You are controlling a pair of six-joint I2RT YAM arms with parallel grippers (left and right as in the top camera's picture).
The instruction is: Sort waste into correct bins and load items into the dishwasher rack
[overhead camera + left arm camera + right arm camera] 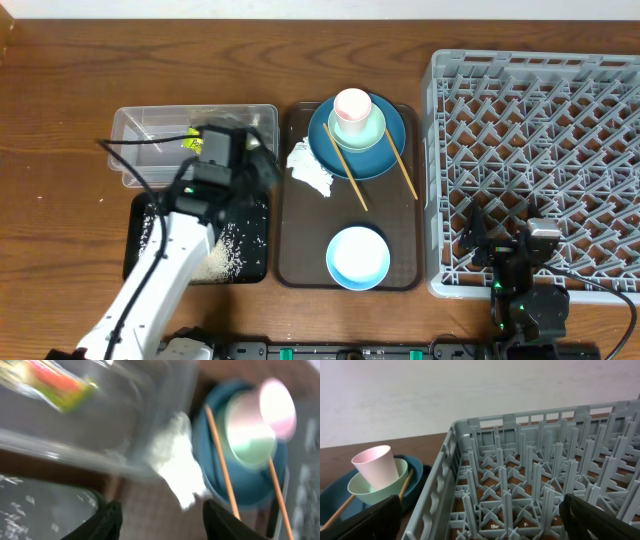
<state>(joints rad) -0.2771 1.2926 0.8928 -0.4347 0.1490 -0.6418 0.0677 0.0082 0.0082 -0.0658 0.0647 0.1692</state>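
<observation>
**On the left of the desk, an open claw beside the tissue**

Near the corner of the clear tub (128, 122), the left claw (165, 521) hung with its two fingers well apart and nothing between them. Its wrist view was blurred. The crumpled white tissue (310, 170) lay just in front of it, on the left edge of the brown tray (300, 272). The snack wrapper (192, 141) lay inside the clear tub. The white grains (226, 260) were spread in the black tray (142, 212), which sat on the desk (60, 100) in front of the tub, partly hidden under the arm.

On the brown tray, the dark blue plate (392, 155) carried the mint-green bowl (368, 136), and the pink cup (352, 104) stood tilted inside that bowl. The two chopsticks (346, 172) rested across the plate, apart from each other, with their lower ends on the tray. The pale blue-white bowl (358, 257) stood alone at the near end of the tray.

The grey rack (540, 140) stood to the right of the tray. The right claw (508, 252) was at the rack's near edge, opened wide and holding nothing.
</observation>
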